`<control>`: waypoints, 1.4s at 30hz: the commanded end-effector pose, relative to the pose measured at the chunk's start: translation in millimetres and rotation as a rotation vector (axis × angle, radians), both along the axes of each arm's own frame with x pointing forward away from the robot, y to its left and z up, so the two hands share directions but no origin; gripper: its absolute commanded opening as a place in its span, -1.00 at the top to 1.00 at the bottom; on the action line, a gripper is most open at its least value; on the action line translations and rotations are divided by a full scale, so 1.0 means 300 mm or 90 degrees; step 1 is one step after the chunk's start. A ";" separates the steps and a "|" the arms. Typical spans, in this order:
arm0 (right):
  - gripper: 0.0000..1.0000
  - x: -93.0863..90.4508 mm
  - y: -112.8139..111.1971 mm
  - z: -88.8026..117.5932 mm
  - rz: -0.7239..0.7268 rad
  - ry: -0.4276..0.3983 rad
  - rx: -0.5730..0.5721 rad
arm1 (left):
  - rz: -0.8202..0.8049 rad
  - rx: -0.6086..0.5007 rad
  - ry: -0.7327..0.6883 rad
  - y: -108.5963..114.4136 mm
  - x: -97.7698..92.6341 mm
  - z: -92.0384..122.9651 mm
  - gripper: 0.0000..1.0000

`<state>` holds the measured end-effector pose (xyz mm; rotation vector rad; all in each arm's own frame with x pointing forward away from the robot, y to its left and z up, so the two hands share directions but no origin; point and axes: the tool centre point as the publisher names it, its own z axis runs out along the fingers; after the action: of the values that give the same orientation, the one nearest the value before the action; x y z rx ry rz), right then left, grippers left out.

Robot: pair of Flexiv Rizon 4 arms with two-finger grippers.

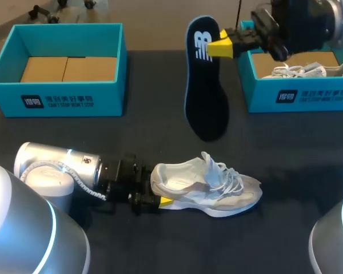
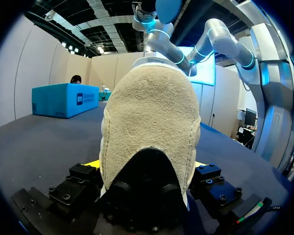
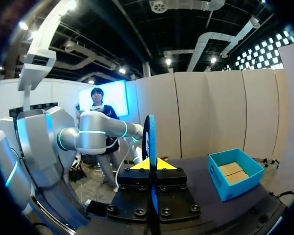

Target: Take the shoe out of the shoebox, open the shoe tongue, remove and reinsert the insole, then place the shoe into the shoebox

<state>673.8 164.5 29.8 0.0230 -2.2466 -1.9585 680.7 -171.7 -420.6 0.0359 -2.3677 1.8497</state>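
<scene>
Shoe [image 1: 208,185] lay on its sole at the near middle of the desk [image 1: 131,142], toe to the right, laces loose, tongue pulled up. Left gripper [image 1: 157,188] lay low on the desk, closed on the heel from both sides; the left wrist view showed the heel filling the space between its fingers. Insole [image 1: 204,85] was out of the shoe and hung on edge in the air above the far middle of the desk, pinched at its upper end by the right gripper [image 1: 220,47], fingers narrow on it.

Surroundings: left shoebox [image 1: 57,94] at the far left, open, with only cardboard [image 1: 68,68] inside. Right shoebox [image 1: 297,97] at the far right, just beside the hanging insole, with a second shoe [image 1: 308,70] in it.

Open desk lay between the two boxes and between the insole's lower tip and the shoe. Right of the toe the desk was bare to the edge.
</scene>
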 end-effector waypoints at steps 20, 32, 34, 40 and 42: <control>1.00 -0.181 -0.084 0.118 -0.125 0.102 -0.003 | 0.000 0.002 0.000 -0.001 0.002 -0.003 1.00; 1.00 -0.238 -0.151 0.150 -0.142 0.176 -0.004 | 0.000 0.002 0.000 -0.001 0.002 -0.003 1.00; 1.00 -0.237 -0.152 0.158 -0.142 0.176 -0.005 | 0.000 0.002 0.000 -0.001 0.002 -0.003 1.00; 1.00 -0.232 -0.151 0.170 -0.141 0.201 -0.012 | 0.000 0.002 0.000 -0.001 0.002 -0.003 1.00; 1.00 -0.232 -0.151 0.176 -0.135 0.207 -0.009 | 0.000 0.002 0.000 -0.001 0.002 -0.003 1.00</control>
<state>599.2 116.4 81.1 -0.5259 -2.1220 -1.8897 680.8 -171.6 -420.7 0.0360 -2.3678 1.8496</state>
